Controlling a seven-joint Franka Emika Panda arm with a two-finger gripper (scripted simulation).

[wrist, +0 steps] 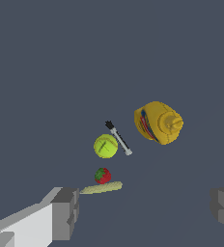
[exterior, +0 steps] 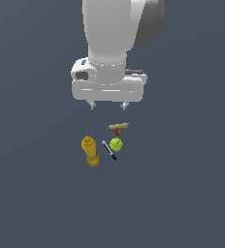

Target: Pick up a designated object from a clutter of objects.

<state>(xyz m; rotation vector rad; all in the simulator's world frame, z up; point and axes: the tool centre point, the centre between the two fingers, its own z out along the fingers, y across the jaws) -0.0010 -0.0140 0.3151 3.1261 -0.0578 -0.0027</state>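
The yellow-green ball (exterior: 116, 144) (wrist: 105, 146) lies on the dark floor, in a small group of items. A thin grey-black stick (exterior: 109, 150) (wrist: 119, 138) lies just beside it, toward the mustard-yellow bottle (exterior: 89, 150) (wrist: 158, 122). A tiny red-and-green piece (exterior: 117, 131) (wrist: 103, 175) and a tan flat stick (exterior: 119, 126) (wrist: 102, 188) lie on the ball's other side. My gripper (exterior: 107, 105) (wrist: 145, 212) hangs open and empty above the group, apart from every item. Its fingers (wrist: 65, 213) are spread wide.
The flat dark grey floor (exterior: 182, 193) stretches all around the group. The white arm (exterior: 117, 34) fills the top of the exterior view.
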